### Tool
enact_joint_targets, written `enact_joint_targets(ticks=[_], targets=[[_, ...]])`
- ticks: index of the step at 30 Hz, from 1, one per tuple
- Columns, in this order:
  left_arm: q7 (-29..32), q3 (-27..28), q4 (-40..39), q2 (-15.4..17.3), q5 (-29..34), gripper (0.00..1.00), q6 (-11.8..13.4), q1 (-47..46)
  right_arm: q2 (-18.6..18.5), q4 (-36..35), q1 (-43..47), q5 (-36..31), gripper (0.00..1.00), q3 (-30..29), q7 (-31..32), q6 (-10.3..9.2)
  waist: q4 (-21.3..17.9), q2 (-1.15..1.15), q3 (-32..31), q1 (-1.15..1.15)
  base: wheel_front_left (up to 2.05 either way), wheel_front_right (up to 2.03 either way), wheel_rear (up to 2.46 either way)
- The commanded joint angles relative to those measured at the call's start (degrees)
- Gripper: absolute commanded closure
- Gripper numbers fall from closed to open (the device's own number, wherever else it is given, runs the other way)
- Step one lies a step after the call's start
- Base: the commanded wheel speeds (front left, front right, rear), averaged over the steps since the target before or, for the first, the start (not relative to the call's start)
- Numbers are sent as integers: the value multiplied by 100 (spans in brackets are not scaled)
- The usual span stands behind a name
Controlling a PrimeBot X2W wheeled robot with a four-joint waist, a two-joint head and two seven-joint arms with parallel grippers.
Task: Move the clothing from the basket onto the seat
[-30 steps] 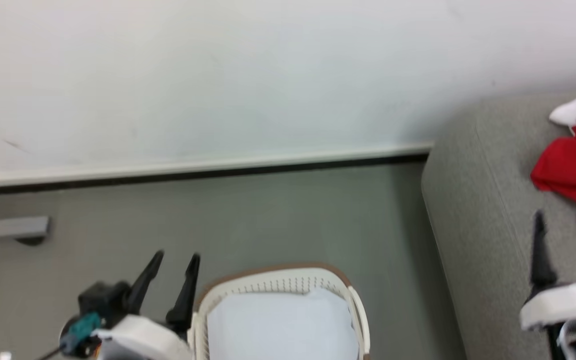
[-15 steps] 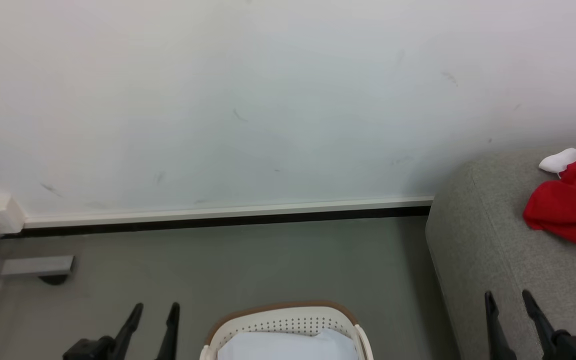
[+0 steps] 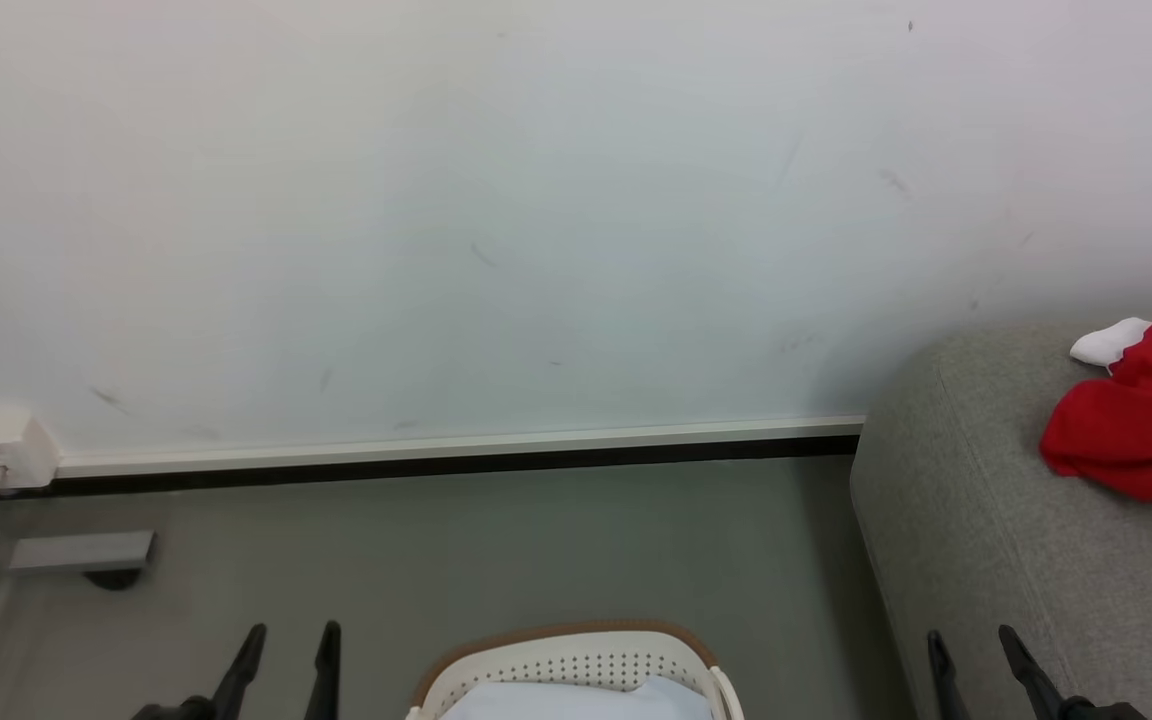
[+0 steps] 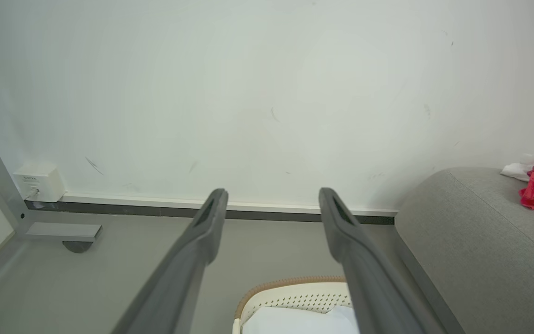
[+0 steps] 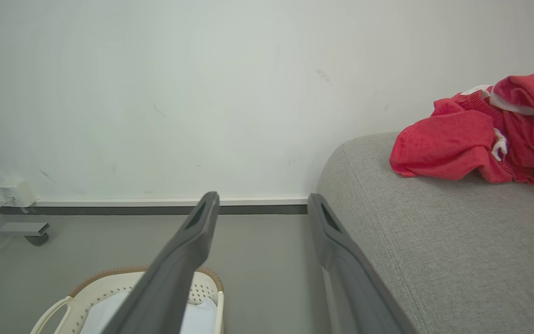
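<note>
One basket [image 3: 568,633], one seat [image 3: 986,530], one heap of red clothing [image 3: 1126,440] with one small white piece [image 3: 1104,344] and two grippers of two fingers each are pictured against a pale wall [image 3: 536,200]. The clothing is seen lying on the seat near its far edge by the wall, the white piece touching the heap on the wall side. It lies well apart from the fingers of the right gripper [image 3: 969,640], ahead of them and to their right, and farther still from the left gripper [image 3: 293,635], which is held over the floor [image 3: 496,540] just left of the basket. Both pairs of fingers are spread wide, with nothing held between them. The basket stands on the floor beside the seat's rounded end, a pale sheet [image 3: 576,705] showing inside it. Compared with a second ago, the head view has been raised: more wall is taken in, basket and fingers are shown lower, and the clothing is left unmoved.
</note>
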Motion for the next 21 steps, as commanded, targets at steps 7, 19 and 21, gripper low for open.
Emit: enact_joint_targets(ticks=[7, 19, 21], targets=[[-4, 288, 88, -173, 243, 0, -164, 62, -15, 61, -24, 76, 0, 89, -16, -13, 21, 0, -10, 1, 0, 0, 0], [9, 422, 408, -346, 296, 100, -259, 71, 24, 203, 71, 65, 100, 135, 32, 1, 40, 0, -19, 1, 0, 0, 0], [38, 438, 442, -354, 238, 100, -260, 56, 27, 223, 68, 129, 100, 120, 58, 1, 41, 0, -17, 1, 0, 0, 0]])
